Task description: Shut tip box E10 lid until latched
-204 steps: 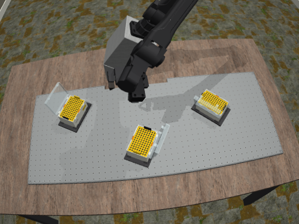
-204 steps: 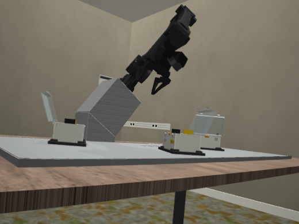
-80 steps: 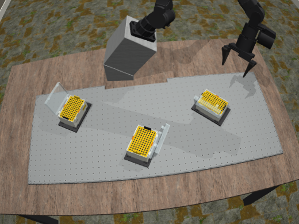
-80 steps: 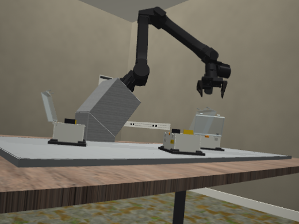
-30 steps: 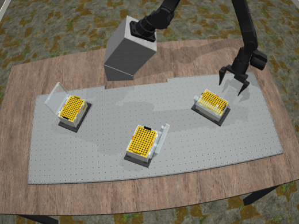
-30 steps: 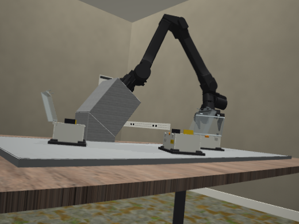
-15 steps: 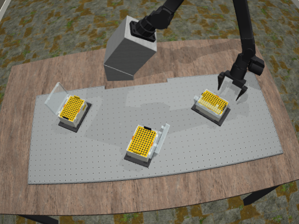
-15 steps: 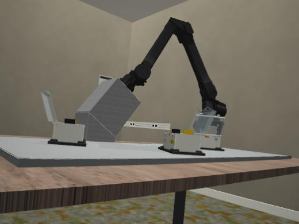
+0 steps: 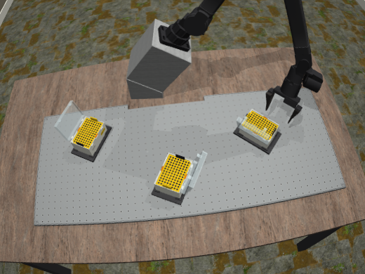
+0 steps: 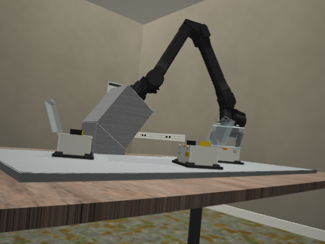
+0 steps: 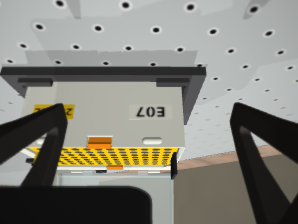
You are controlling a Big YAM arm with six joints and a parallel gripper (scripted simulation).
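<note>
My end effector [image 9: 283, 109] is spread to its full width and has hold of nothing — in the wrist view both black fingers frame the scene from either side with only air between them. It hangs just behind the right-hand tip box [image 9: 259, 126], at that box's front side, tilted down toward it. Through the wrist camera I read the white sticker [image 11: 150, 111] on this box's front wall, seen upside down, as E07, so this is not the box I am after. Its yellow tip rack [image 11: 105, 156] shows just below the sticker in the picture, and its clear lid [image 10: 225, 134] stands fully open on the far side of the box, leaning in front of the end effector in the exterior view. The box sits on its dark holder plate [image 9: 257, 145], and looks flat there.

Further out, the middle tip box [image 9: 173, 173] sits on its own plate with its lid [image 9: 198, 165] folded out to the right. The left tip box [image 9: 88, 133] has its lid [image 9: 68, 119] raised up and back. I cannot read either of their stickers from these views, so I cannot tell which one is E10. All three stand on the grey perforated board [image 9: 105, 197] on the wooden counter [image 9: 52, 242].
</note>
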